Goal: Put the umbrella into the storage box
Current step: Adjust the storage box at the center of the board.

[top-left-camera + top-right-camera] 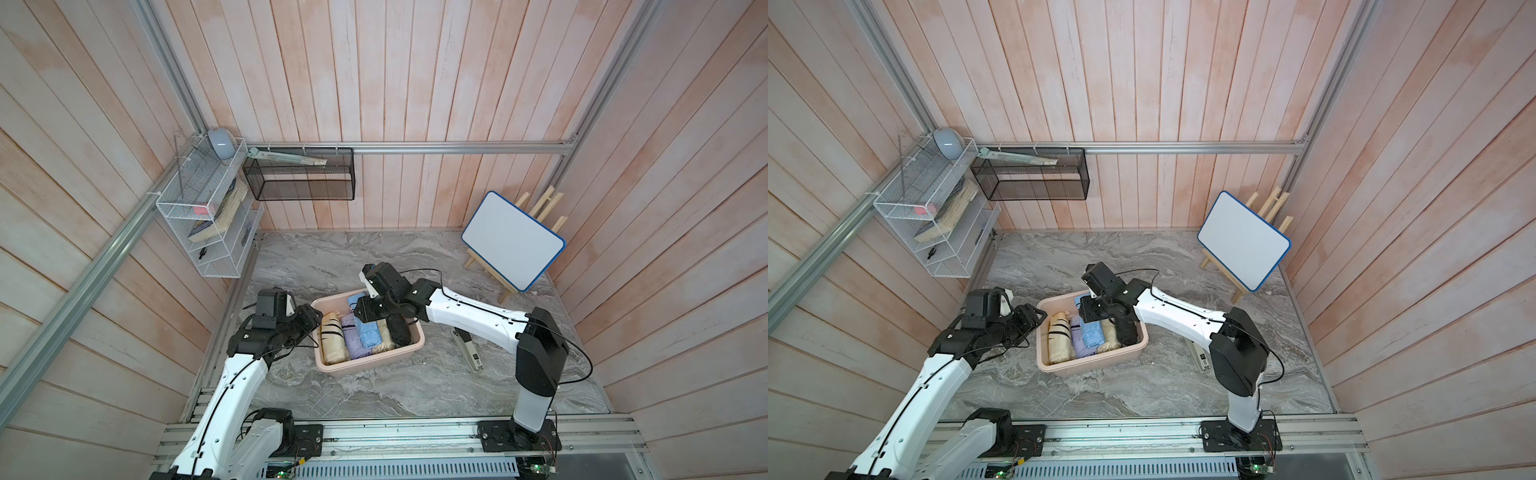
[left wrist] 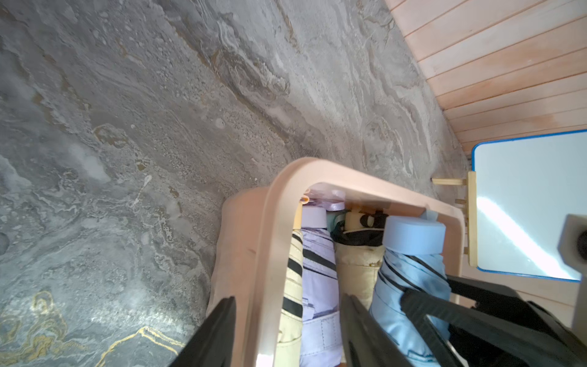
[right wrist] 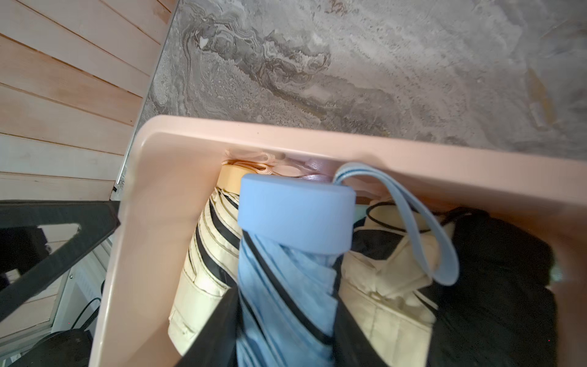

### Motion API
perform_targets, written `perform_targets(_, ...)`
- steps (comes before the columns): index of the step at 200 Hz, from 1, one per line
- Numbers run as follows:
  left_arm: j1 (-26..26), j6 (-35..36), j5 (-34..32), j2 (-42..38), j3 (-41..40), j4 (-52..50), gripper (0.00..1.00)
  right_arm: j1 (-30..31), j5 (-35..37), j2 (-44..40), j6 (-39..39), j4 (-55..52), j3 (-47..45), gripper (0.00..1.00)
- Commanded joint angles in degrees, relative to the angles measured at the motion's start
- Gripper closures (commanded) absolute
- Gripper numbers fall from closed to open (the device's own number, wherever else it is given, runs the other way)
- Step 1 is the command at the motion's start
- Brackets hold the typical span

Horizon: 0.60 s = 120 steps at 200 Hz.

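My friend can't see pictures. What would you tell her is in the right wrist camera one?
The right gripper is shut on a folded blue umbrella inside the pink storage box, beside a striped umbrella, a cream umbrella and a black umbrella. Grey marble table shows beyond the box.

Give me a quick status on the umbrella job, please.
Right gripper shut on blue umbrella, inside storage box. Left gripper open, jaws astride box wall. Other umbrellas packed either side, tight fit.
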Motion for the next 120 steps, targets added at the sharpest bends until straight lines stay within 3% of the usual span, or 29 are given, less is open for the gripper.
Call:
perform_targets(1, -0.3, 1.6, 2.3, 1.1, -1.7, 1.6, 0.49, 0.7, -1.4, 1.1, 1.1, 3.0, -0.1, 0.73)
perform_targets(49, -3.7, 1.4, 2.9, 2.3, -2.3, 2.5, 0.60, 1.0, -3.7, 5.7, 2.6, 1.5, 3.5, 0.67)
perform_targets(81, -6.7, -0.3, 1.9, 3.6, -2.1, 4.0, 0.66, 1.3, -5.8, 7.9, 2.2, 1.2, 5.6, 0.51)
perform_targets(120, -8.6, -2.0, 1.1, 5.3, -1.0, 6.0, 0.70, 0.3, -6.5, 4.8, 1.7, 3.6, 3.8, 0.35)
